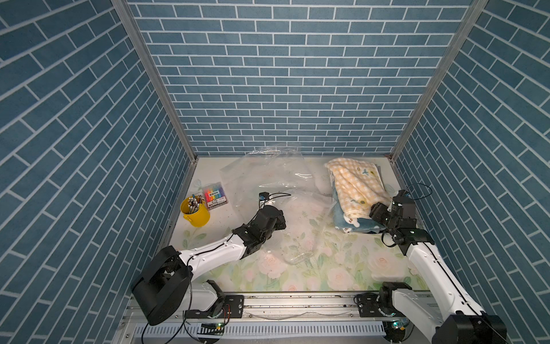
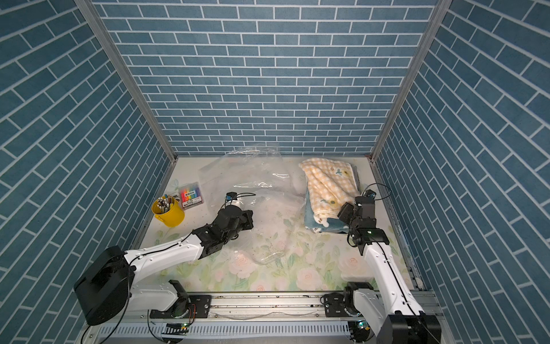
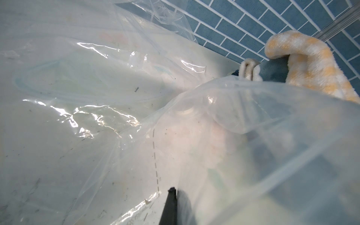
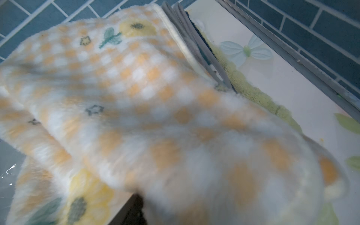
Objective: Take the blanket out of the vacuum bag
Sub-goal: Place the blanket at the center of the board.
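— What is seen in both top views?
— The vacuum bag (image 1: 276, 178) (image 2: 253, 181) is spread, crumpled, over the middle of the tabletop (image 1: 327, 274), up to the far wall. The blanket (image 1: 354, 181) (yellow-and-white checked) is laid outside it at the far right, on top of a folded blue blanket (image 1: 351, 222). The left tool (image 1: 281, 222) is set on the bag. The right tool (image 1: 375, 213) is found at the blanket's near edge. A yellow cup (image 1: 195, 213) and a marker pack (image 1: 213, 198) are seen at the left.
— And in the left wrist view?
— The left tool (image 3: 176, 191) is clenched on the bag's film, which is raised close before the lens.
— And in the right wrist view?
— The blanket (image 4: 136, 97) is draped over the right tool, and only one finger (image 4: 130, 212) is glimpsed. Whether that tool is released or clenched cannot be told.
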